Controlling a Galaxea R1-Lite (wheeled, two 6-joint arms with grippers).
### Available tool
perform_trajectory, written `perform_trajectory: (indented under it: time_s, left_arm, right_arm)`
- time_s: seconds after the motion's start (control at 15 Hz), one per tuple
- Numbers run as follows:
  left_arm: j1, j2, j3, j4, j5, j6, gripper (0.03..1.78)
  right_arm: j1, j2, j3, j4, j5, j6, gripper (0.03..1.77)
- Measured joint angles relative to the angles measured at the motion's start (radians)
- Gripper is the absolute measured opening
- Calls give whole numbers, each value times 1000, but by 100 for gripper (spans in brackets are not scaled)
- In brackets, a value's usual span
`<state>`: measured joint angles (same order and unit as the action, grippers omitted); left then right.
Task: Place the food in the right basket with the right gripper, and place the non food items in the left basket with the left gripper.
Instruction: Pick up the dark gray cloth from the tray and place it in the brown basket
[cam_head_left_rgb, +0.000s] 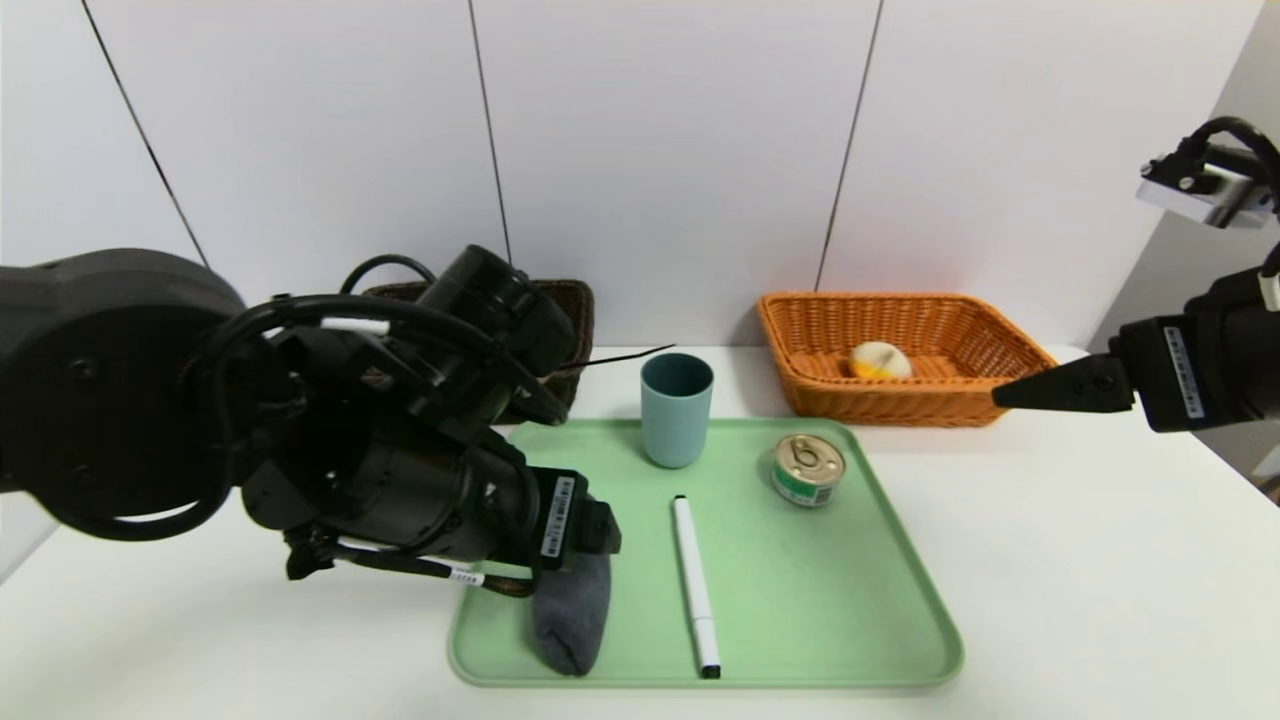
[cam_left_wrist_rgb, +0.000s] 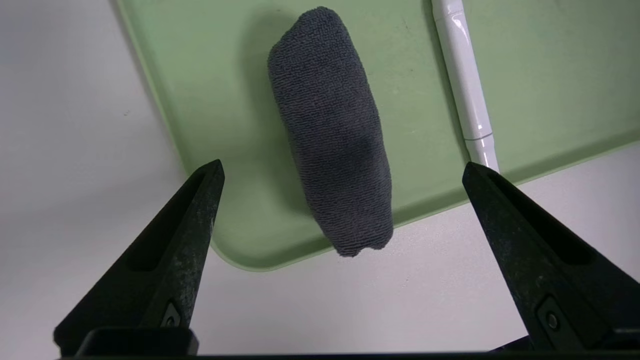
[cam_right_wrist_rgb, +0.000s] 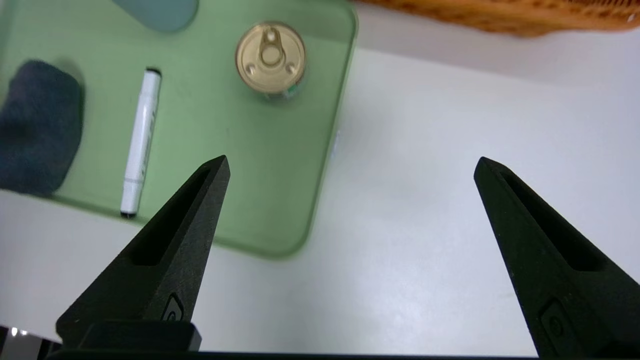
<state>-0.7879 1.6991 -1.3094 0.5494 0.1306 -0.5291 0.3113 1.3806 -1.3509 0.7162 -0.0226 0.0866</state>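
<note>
A green tray (cam_head_left_rgb: 820, 600) holds a rolled grey cloth (cam_head_left_rgb: 572, 615), a white marker pen (cam_head_left_rgb: 694, 585), a blue-grey cup (cam_head_left_rgb: 676, 408) and a tin can (cam_head_left_rgb: 808, 468). My left gripper (cam_left_wrist_rgb: 342, 166) hangs open just above the near end of the cloth (cam_left_wrist_rgb: 330, 125), one finger on each side and neither touching it. The orange right basket (cam_head_left_rgb: 930, 410) has a pale round food item (cam_head_left_rgb: 879, 360) in it. My right gripper (cam_head_left_rgb: 1040, 388) is open and empty, raised beside that basket, over the table right of the tray. The dark left basket (cam_head_left_rgb: 578, 310) is mostly hidden behind my left arm.
The pen (cam_left_wrist_rgb: 462, 75) lies close beside the cloth, near one left fingertip. The can (cam_right_wrist_rgb: 270, 57) stands near the tray's right rim (cam_right_wrist_rgb: 320, 165). White wall panels rise right behind both baskets. Bare white table surrounds the tray.
</note>
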Motion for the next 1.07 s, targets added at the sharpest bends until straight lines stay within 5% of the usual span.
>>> perform_trajectory:
  time_s: [0.53,1.07]
  left_arm:
    - [-18,222,-210,194,23,-83,169]
    - [-6,319,-267,224,64,-82,169]
  right_arm:
    - [-10,-7,-3,10,3,5,170]
    - [-11,-10,-3,10,4,4,170]
